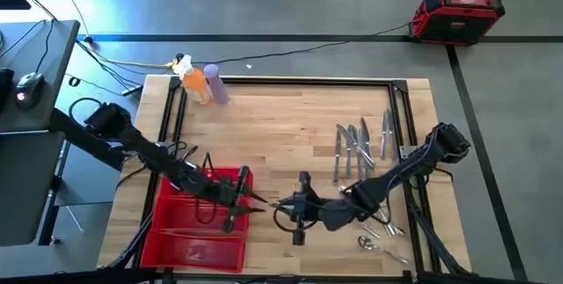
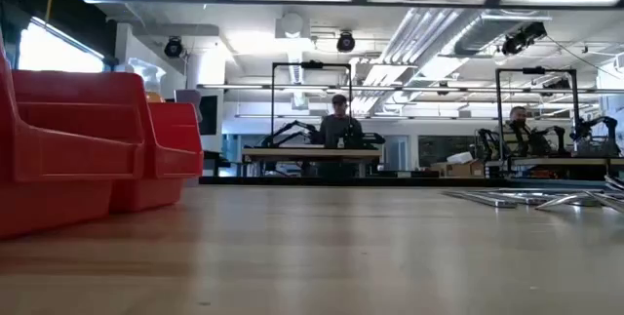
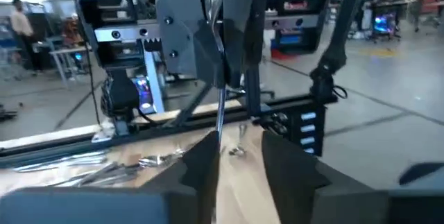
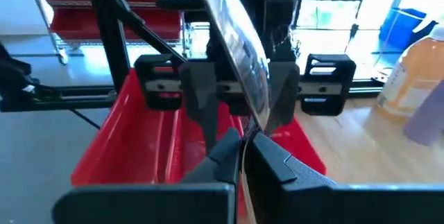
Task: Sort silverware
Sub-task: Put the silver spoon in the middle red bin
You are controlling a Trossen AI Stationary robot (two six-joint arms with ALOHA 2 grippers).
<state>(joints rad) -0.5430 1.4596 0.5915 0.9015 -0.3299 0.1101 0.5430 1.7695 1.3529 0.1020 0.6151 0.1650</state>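
Wooden table point(image 1: 290, 126), framed by black rails. Red tray point(image 1: 201, 231), with lengthwise compartments, at the near left part of the table; in the low view it rises as red walls point(image 2: 88, 149) at the left edge. Silverware, loose group point(image 1: 359, 148): forks, knives and spoons lying on the right half of the table, with a few more pieces point(image 1: 378, 236) nearer the front edge; seen as a flat shiny cluster point(image 2: 536, 198) in the low view and as scattered pieces point(image 3: 118, 167) in the left wrist view. One utensil point(image 4: 239, 61), a shiny piece with a broad reflective end, is held in the air just beside the tray's right edge, between the two arms. Right gripper point(image 1: 286, 207): reaches leftward across the table front, fingers pinched together on the lower end of that utensil, as the right wrist view shows point(image 4: 244, 151). Left gripper point(image 1: 249, 198): extends over the tray toward the right gripper, nearly meeting it; its fingers point(image 3: 198, 161) stand apart with the utensil's thin shaft point(image 3: 219, 109) between them, contact not clear. Orange bottle point(image 1: 195, 82) and purple bottle point(image 1: 216, 83): upright together at the far left corner. Red case point(image 1: 459, 13) on the floor beyond the table. People at benches point(image 2: 339, 125) in the room behind.
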